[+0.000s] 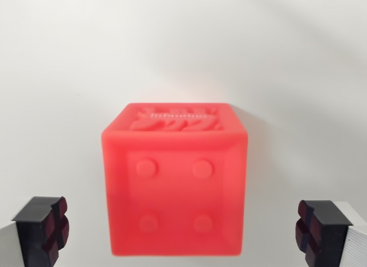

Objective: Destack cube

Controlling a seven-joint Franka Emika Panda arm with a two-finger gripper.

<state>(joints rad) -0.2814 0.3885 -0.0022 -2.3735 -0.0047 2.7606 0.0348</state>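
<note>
A red cube fills the middle of the wrist view, out of focus and close to the camera. Its near face carries several round studs, and its top face shows raised lettering. My gripper is open: one black fingertip stands at the wrist view's lower left and the other black fingertip at the lower right. The cube lies between them with a clear gap on each side. Anything under the cube is hidden by it.
A plain white surface spreads behind and around the cube. A faint shadow falls at the cube's upper right.
</note>
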